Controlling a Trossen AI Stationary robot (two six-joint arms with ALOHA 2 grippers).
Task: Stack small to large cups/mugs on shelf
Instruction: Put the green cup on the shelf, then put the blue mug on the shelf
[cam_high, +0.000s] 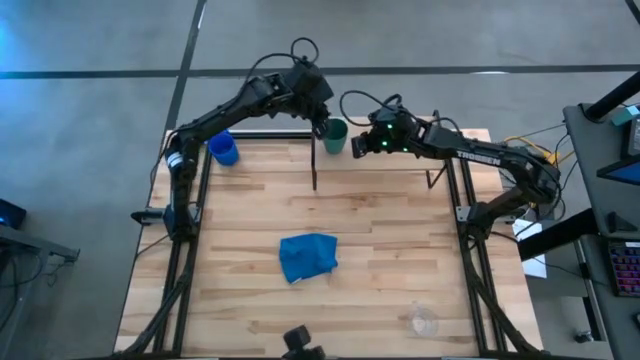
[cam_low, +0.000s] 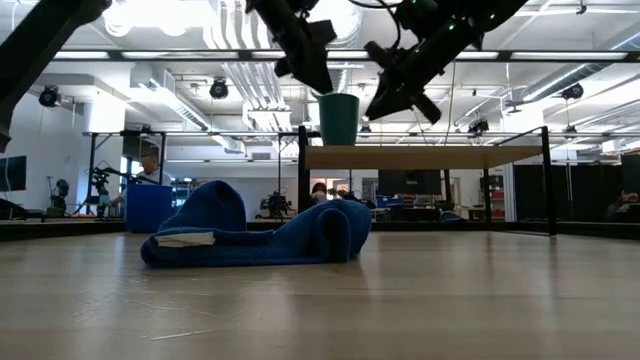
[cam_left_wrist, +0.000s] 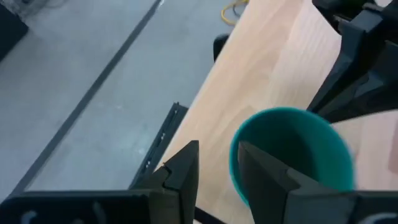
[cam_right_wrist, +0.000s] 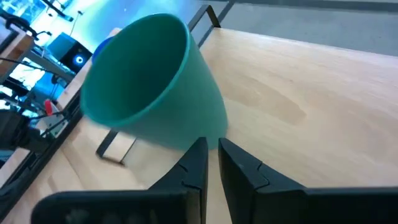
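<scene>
The dark green cup (cam_high: 334, 135) stands upright on its base on the left end of the shelf (cam_low: 430, 157), next to a black upright (cam_low: 303, 180). My left gripper (cam_low: 322, 85) hovers just over the cup's rim and is narrowly open. In the left wrist view one finger lies over the cup's mouth (cam_left_wrist: 292, 155) and the other outside it. My right gripper (cam_right_wrist: 213, 152) is shut, pointing slantwise down at the cup's lower wall (cam_right_wrist: 205, 118) from the table's right. The blue mug (cam_high: 223, 149) stands on the table's far left. The clear glass (cam_high: 423, 321) stands near the near edge. My left gripper stands astride the green cup's rim (cam_left_wrist: 235, 152) from above, and I cannot tell whether a finger touches it. My right gripper's shut fingertips (cam_right_wrist: 200, 152) are close beside the cup's base, and I cannot tell whether they touch it. The cup rests on the shelf.
A crumpled blue cloth (cam_high: 308, 256) lies mid-table, in front of the shelf in the low view (cam_low: 260, 235). The shelf's right upright (cam_low: 547, 180) stands at its other end. A dark object (cam_high: 300, 342) sits at the near edge. Black frame rails run along both table sides.
</scene>
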